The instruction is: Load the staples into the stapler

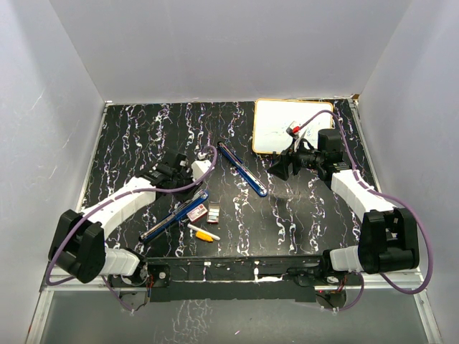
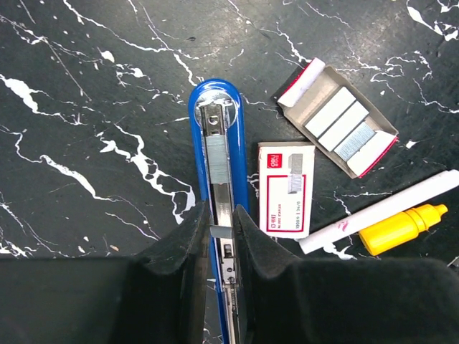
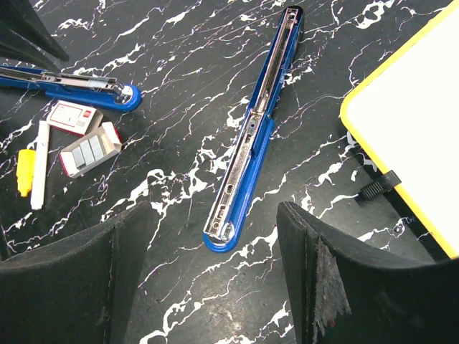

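**Loose strips in a crowded corner**

Our left gripper (image 2: 221,231) holds a small staple strip above the metal rail of the near stapler piece (image 2: 215,129), with a pad on each side of the strip. The other staples (image 2: 338,120) lie as strips in their open tray at two o'clock from that grip. The box sleeve (image 2: 285,188) sits just beside the rail at three o'clock, and the marker (image 2: 391,215) at four. Our right gripper (image 3: 211,215) hangs with its jaws wide apart, holding nothing, over the second stapler piece (image 3: 252,122), well apart from the staples.

We see four risks from here:
- Any twist or drag of the rail could sweep it into the sleeve and tray and spill the strips.
- Our pads hide part of the channel, so the strip might go in crooked.
- The strips look thin, so a broad pinch may snap one or catch cardboard instead.
- The right arm, reaching across, could meet the left.
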Controlling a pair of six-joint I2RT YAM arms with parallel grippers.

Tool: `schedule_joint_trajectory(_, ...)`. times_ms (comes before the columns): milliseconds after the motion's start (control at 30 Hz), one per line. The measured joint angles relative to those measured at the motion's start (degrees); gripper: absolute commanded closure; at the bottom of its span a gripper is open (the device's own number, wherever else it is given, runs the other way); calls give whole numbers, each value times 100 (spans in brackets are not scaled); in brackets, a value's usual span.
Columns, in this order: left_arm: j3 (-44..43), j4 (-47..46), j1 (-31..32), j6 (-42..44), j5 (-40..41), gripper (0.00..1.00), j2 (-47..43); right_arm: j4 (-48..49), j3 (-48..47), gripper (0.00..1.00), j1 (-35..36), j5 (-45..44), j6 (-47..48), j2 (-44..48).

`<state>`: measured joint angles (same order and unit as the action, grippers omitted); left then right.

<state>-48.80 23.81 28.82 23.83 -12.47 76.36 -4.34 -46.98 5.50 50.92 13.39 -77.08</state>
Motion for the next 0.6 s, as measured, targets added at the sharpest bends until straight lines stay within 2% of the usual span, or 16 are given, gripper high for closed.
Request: schedule_joint_trajectory(600, 66, -92, 66, -199, 142, 100, 74, 7, 0, 27, -37, 0, 2, 0)
